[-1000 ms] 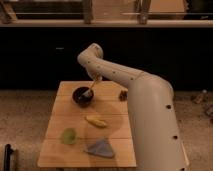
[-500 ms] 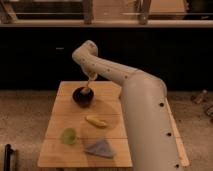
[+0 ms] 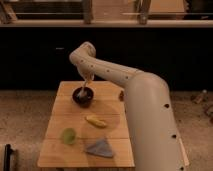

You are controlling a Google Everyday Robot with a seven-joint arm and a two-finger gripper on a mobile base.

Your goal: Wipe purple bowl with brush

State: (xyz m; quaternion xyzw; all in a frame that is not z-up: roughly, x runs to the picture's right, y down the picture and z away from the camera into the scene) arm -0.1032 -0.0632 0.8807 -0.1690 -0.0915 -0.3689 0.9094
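The purple bowl [image 3: 82,96] sits on the wooden table [image 3: 110,107], near its far left part. My gripper [image 3: 88,81] hangs just above the bowl's far rim, at the end of the white arm that reaches in from the right. The brush [image 3: 82,91] slants down from the gripper into the bowl, its pale head inside the bowl.
A yellow banana-shaped object [image 3: 96,120] lies mid-table. A flat green round object [image 3: 68,135] is at the front left. A grey-blue cloth [image 3: 100,148] lies at the front. A small dark object [image 3: 121,95] sits by the arm. A dark counter stands behind.
The arm has swung a little to the left, and the gripper with the brush now sits over the bowl's far side.
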